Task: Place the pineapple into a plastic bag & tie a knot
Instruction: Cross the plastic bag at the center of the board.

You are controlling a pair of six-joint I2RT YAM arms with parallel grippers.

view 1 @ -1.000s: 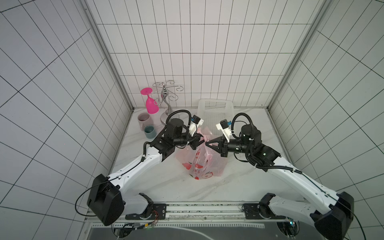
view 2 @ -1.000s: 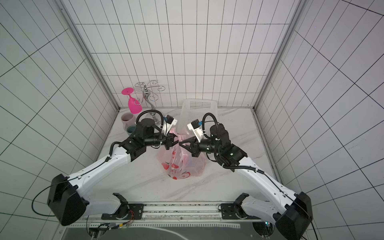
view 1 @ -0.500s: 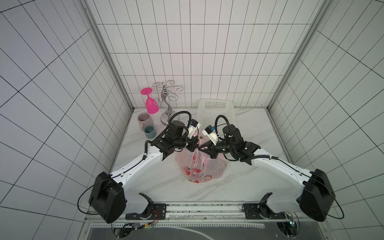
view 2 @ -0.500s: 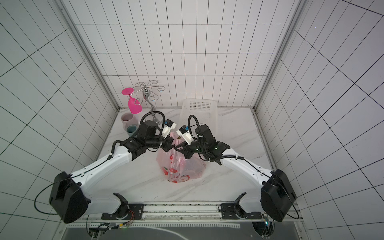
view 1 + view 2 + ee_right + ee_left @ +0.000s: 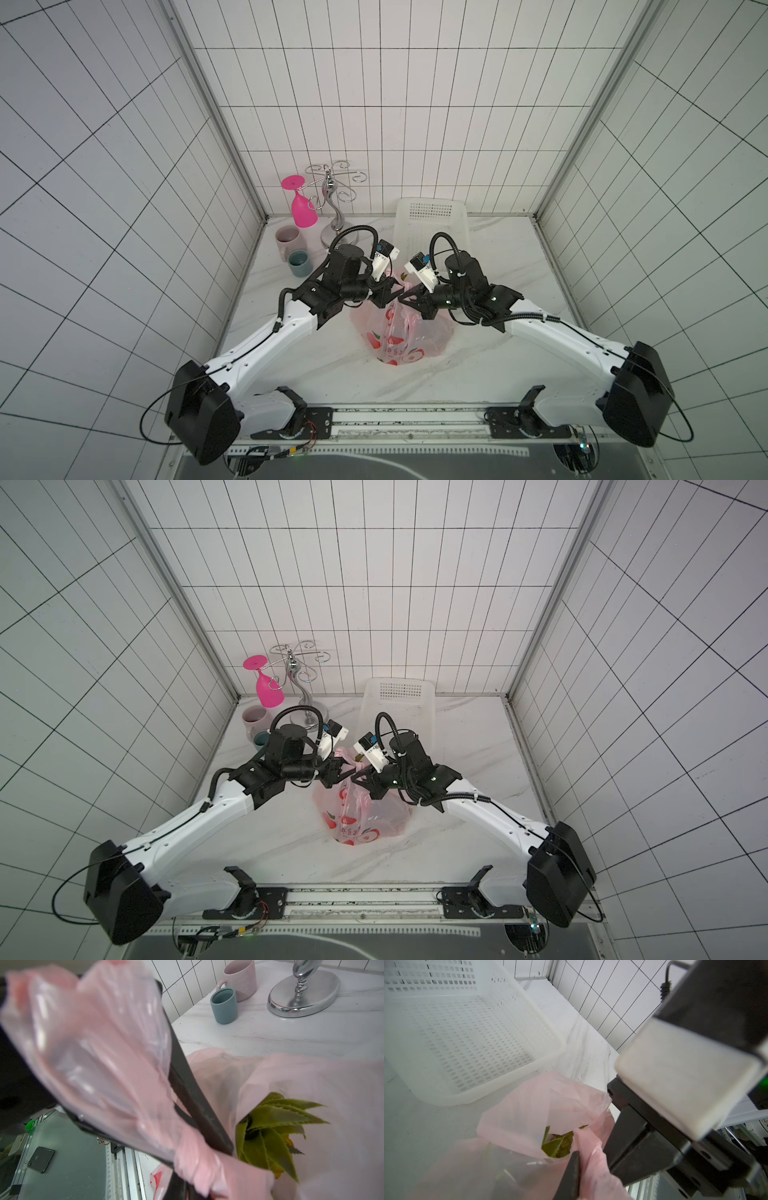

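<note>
The plastic bag [image 5: 399,340] is stood on the counter [image 5: 316,365] between the arms, with the pineapple [image 5: 268,1126] seen inside, crown toward the mouth. Its handle loops [image 5: 400,285] are gathered straight above the mouth — at the right gripper, wrapped round its fingers. The right fingers [image 5: 197,1105] are clamped on pink film; the left fingers [image 5: 571,1169] are touched by film, and are slightly open, but whether they are still moving cannot be told.
</note>
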